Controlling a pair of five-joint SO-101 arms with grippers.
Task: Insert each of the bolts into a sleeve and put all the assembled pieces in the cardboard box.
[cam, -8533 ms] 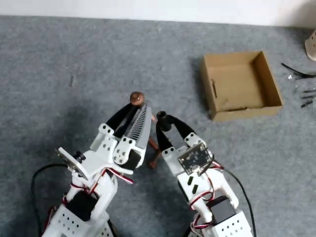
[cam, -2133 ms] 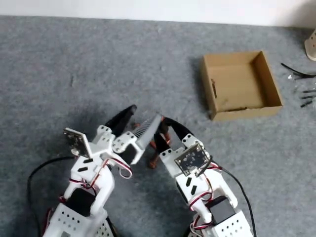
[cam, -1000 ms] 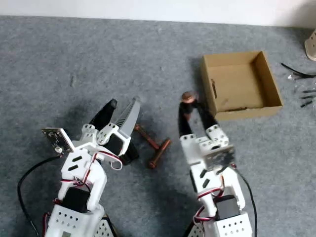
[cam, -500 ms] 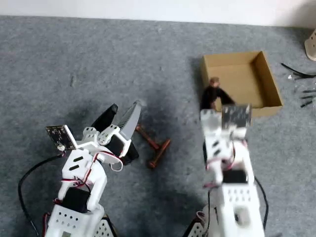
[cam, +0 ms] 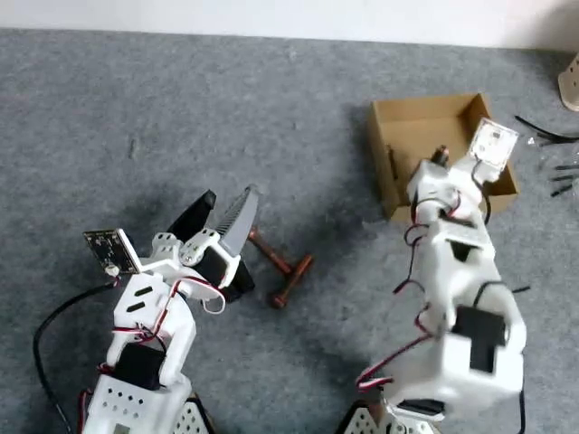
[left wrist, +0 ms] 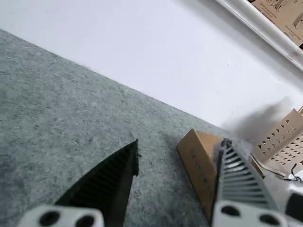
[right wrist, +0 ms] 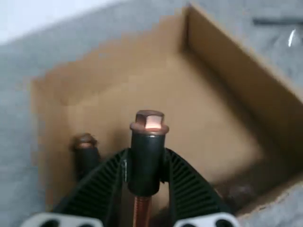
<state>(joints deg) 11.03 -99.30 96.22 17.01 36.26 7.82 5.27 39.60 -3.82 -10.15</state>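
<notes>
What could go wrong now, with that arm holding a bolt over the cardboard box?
1. The right gripper holds the assembled piece by its sleeve. Let go, it might hit the second piece lying in the cardboard box, or bounce out.
2. The two loose bolts lie close together on the carpet, so the open left gripper might nudge one while grasping the other.

The high view looks nearly straight down on the grey felt-covered table (cam: pixel 136 90), open brown cardboard box (cam: pixel 421 136) at 2 o'clock. The left wrist view skims low over the felt toward that box, well off; the right wrist view peers closely into it.
</notes>
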